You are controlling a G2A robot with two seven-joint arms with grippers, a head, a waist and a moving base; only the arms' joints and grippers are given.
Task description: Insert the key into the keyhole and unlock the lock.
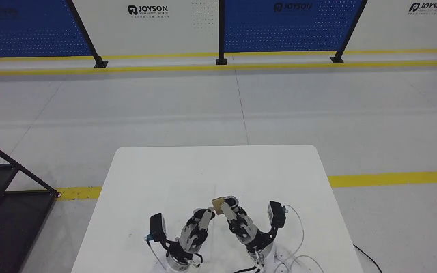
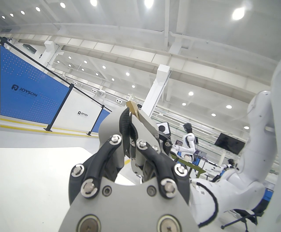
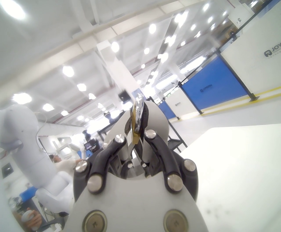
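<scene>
Left tool [image 2: 133, 113]: pinching a brass piece [image 2: 131, 106]. Right tool [image 3: 139, 111]: pinching a chrome-and-brass piece [image 3: 137, 117]. You cannot tell whether insertion has begun; unlocking seemingly remains.

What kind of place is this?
Probably a robot test hall or factory floor: blue and white barrier panels and yellow floor lines fence off the work area, and other white robots stand under high ceiling lights.

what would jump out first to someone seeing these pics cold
The left gripper and right gripper meet tip to tip above the near edge of the white table, a small brass lock between them. In its wrist view the right is shut on brass and chrome; the left pinches a brass piece, key or lock unclear.
</scene>
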